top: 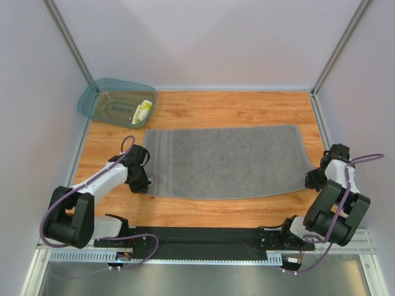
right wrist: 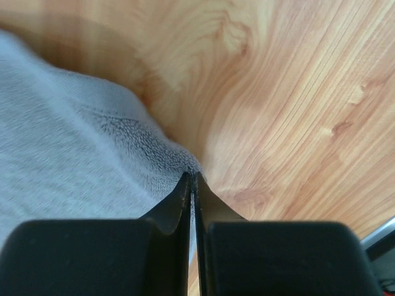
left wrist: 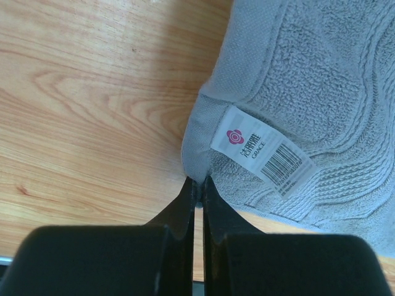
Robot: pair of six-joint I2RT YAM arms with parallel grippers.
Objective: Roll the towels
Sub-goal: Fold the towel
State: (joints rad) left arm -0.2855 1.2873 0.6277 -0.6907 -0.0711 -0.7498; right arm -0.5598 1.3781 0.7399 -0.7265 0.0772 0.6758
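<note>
Left gripper (top: 142, 182): lower left of the overhead view, jaws pressed together on the near-left corner of the grey towel (top: 225, 161). In the wrist view the white tag (left wrist: 262, 151) lies just past the tips.
Right gripper (top: 311, 180): lower right of the overhead view, jaws clamped on the near-right corner; only a thin bit of cloth is caught between the tips.
Grey towel: spread flat mid-frame on the wooden table (top: 247, 105), long side running left to right.
Step in hand: likely lifting the near edge to start the roll.
Doing it well: raise both corners together and level, keep the edge taut, and carry it away from the bases. The right-hand grip looks shallow and could slip.
Yellow-and-white cloth (top: 143, 111): upper left, inside the teal tub (top: 89, 102), already rolled.
</note>
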